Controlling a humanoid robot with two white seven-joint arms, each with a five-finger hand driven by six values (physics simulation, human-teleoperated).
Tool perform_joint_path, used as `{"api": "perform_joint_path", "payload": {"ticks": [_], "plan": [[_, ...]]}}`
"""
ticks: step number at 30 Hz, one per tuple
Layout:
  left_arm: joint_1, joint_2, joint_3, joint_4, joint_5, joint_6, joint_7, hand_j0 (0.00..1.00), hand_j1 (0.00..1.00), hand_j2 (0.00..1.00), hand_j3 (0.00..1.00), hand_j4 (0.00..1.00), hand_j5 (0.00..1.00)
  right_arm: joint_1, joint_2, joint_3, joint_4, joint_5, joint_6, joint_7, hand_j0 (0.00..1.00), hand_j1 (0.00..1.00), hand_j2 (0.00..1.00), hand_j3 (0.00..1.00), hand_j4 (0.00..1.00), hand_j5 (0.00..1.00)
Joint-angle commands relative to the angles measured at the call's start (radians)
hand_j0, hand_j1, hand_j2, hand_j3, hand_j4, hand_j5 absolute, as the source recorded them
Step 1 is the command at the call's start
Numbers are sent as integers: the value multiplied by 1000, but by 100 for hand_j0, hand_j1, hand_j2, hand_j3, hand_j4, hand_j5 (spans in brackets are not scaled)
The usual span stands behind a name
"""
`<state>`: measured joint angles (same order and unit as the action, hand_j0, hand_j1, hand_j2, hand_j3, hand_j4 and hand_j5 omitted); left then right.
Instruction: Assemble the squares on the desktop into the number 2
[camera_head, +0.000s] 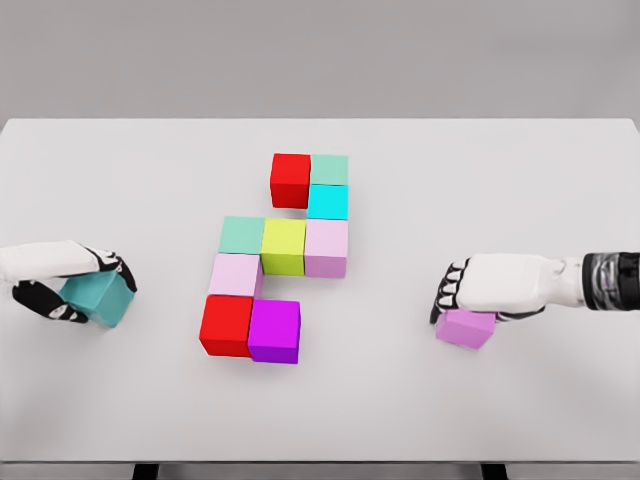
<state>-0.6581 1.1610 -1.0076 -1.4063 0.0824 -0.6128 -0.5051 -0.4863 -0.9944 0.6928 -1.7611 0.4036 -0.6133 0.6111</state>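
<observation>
Nearest robot, bottom row lacking third block: red block (226, 324), purple block (274, 331) sitting. Left hand (62, 284) gripping teal cube (98, 298); right hand (488, 287) curling over violet cube (466, 327). Farther back, middle row sitting complete; top row missing one.

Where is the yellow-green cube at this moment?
In the head view, the yellow-green cube sits near the middle of the white table, in the middle row of the figure, between the mint cube on its left and the pale pink cube on its right.
</observation>
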Motion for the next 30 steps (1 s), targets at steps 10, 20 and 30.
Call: {"api": "perform_joint_path", "payload": {"ticks": [10, 20, 30], "plan": [[-72, -142, 29, 24, -3, 2, 8, 49, 49, 49, 49, 49, 49, 0, 29, -35, 8, -12, 2, 0, 66, 66, 66, 66, 66, 66], [-153, -354, 75, 237, -10, 93, 8, 48, 48, 48, 48, 48, 48, -86, 158, 37, 3, -20, 2, 0, 66, 66, 66, 66, 66, 66], [-270, -540, 81, 474, -66, 185, 7, 48, 48, 48, 48, 48, 48, -196, 258, 206, 0, -23, 2, 0, 66, 66, 66, 66, 66, 66]]}}
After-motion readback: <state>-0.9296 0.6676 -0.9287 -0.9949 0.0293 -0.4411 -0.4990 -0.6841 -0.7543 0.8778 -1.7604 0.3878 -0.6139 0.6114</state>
